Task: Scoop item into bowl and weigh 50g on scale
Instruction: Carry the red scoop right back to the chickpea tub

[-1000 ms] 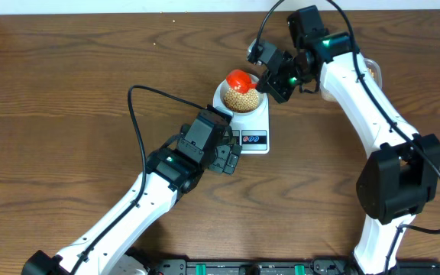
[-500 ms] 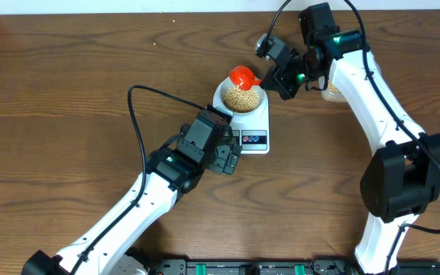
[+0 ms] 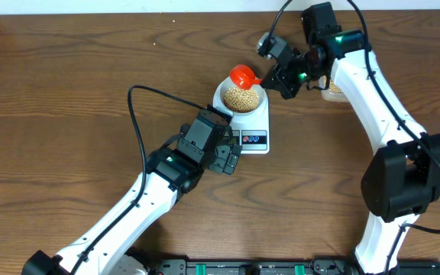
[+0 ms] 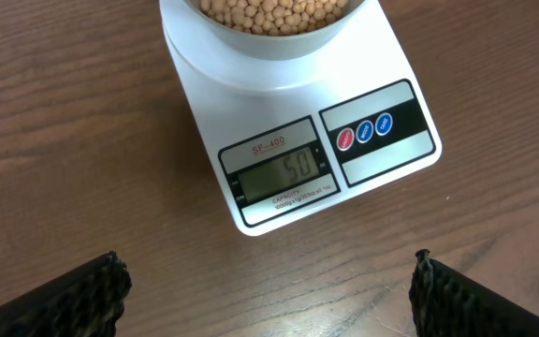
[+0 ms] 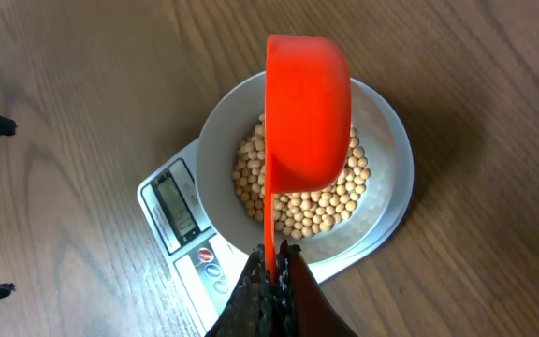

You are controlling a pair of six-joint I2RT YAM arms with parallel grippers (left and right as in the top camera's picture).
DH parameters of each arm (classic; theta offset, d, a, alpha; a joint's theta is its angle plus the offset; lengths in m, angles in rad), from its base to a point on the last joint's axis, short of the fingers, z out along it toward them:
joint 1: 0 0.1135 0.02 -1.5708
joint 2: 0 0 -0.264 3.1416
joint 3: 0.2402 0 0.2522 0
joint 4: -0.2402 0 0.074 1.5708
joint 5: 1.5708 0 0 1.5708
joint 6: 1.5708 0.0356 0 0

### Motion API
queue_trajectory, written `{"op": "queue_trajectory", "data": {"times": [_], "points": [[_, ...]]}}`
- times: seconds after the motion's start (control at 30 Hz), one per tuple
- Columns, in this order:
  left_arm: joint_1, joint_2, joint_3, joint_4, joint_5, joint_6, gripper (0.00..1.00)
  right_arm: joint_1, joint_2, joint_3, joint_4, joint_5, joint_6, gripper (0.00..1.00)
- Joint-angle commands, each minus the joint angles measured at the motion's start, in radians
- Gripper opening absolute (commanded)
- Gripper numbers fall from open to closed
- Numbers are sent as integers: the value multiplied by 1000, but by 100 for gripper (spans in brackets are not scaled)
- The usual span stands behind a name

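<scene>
Change vs. one second back: my right arm has shifted toward the upper right of the overhead frame. The scoop has moved slightly with it, still over the bowl's upper rim. Over the last half second I see no change. The left arm, scale and bowl have not moved.

Count:
- One flat white digital kitchen scale (image 4: 251, 103), upper centre of the overhead frame, on the brown wood-grain counter (image 4: 64, 140).
- One grey LCD display (image 4: 274, 175) on it, reading 50, with three round buttons beside it: one red, two blue.
- One small round pale blue-white bowl (image 5: 218, 140), sitting on the scale.
- Small round tan-yellow beans (image 5: 316, 211), too many to count, in the bowl and in a clear container partly under my right arm.
- One red-orange plastic scoop (image 5: 309, 103).
- Two grippers.

Right gripper (image 5: 271, 267): fingers pressed together on the scoop's thin handle, at the bottom centre of the wrist frame. The cup hangs over the bowl with its outer shell toward both cameras, so I cannot see inside it. I cannot tell whether it touches the rim.

Left gripper (image 3: 234, 158): fingers spread fully apart, holding nothing and touching nothing. It sits just below the scale's display end in the overhead frame.
</scene>
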Motion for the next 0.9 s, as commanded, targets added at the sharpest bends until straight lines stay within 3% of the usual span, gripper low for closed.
{"op": "queue_trajectory", "data": {"times": [0.0, 0.87], "points": [[5, 3, -10, 0, -9, -2, 98, -23, -31, 26, 3, -67, 11, 1], [5, 3, -11, 0, -9, -2, 98, -186, -38, 28, 18, -293, 87, 1]]}}
